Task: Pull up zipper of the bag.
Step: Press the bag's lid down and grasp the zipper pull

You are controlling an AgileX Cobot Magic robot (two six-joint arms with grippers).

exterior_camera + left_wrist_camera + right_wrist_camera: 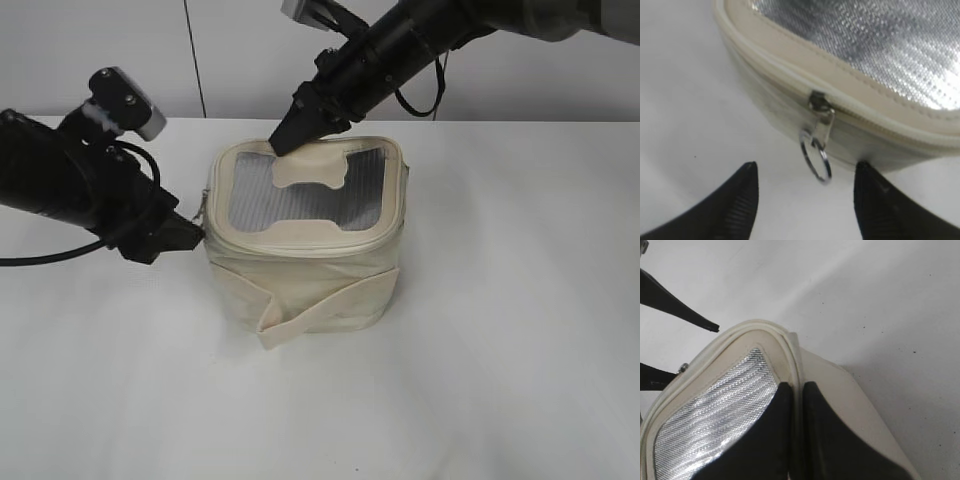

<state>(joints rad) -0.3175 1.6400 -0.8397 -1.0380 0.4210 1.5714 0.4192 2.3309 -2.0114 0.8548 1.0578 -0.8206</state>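
The cream bag (300,285) stands upright on the white table, with its grey ribbed top panel (300,195) facing up. The cream zipper (300,246) runs round the top rim. In the left wrist view a silver ring pull (816,156) hangs from the slider on the zipper (875,117). My left gripper (806,167) is open, with the ring just ahead between its fingertips, not touching; it sits at the bag's left side (185,235). My right gripper (794,386) is shut on the bag's back rim (283,140). The bag's faint shadow lies beside it.
The white table (500,350) surrounds the bag, and a white wall stands behind it. The left gripper's black fingers (690,315) show at the top left of the right wrist view. A wide cream strap (320,310) crosses the bag's front side.
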